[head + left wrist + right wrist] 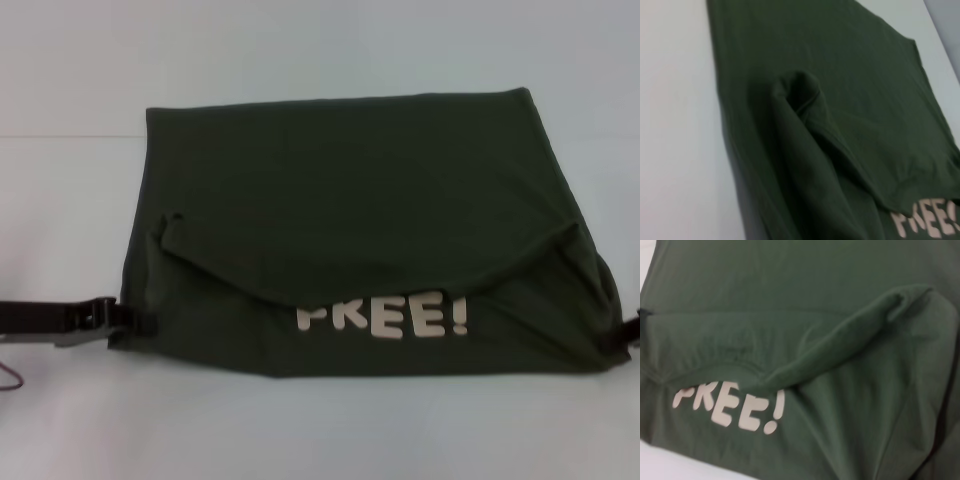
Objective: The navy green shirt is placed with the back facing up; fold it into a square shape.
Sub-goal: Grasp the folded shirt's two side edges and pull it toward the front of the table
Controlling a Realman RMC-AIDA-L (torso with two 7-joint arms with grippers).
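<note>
Fabric of the dark olive-green cotton shirt (350,200) lies across the pale table (300,60), long axis left-right. Left gripper (100,322) touches its near-left corner, right gripper (634,330) its near-right edge; the left is all but shut, the right's finger opening cannot be told.

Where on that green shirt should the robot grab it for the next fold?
Probably the navy green shirt at its two near corners, each from its own side, where the left gripper already sits. The hem there is already gripped, so it can be lifted over.
</note>
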